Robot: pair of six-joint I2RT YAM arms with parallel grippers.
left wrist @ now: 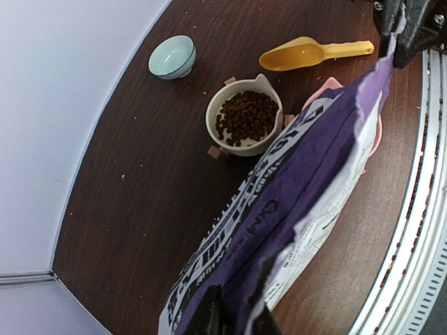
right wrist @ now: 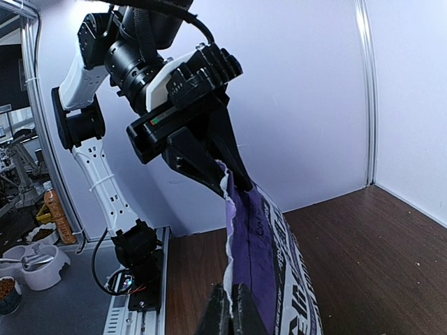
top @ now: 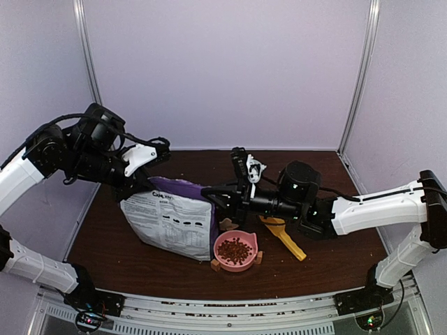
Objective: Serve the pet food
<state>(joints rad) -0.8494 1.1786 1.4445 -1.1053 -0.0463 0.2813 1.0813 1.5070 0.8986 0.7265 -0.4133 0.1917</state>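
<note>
The pet food (top: 235,251) fills a pink cat-eared bowl (top: 246,238) by the bag's right end. More kibble (left wrist: 244,117) lies in a cream bowl (left wrist: 218,105) behind the bag. The purple-and-white bag (top: 171,223) stands upright with its torn top stretched between both arms. My left gripper (top: 140,187) is shut on the top left corner, its fingertips (left wrist: 209,314) either side of the purple film. My right gripper (top: 213,193) pinches the top right corner, shut on the torn edge (right wrist: 230,279).
A yellow scoop (top: 285,237) lies on the brown table (top: 112,244) right of the pink bowl, under the right forearm. In the left wrist view a small pale blue bowl (left wrist: 172,56) stands beyond the cream one. White walls close the back and sides.
</note>
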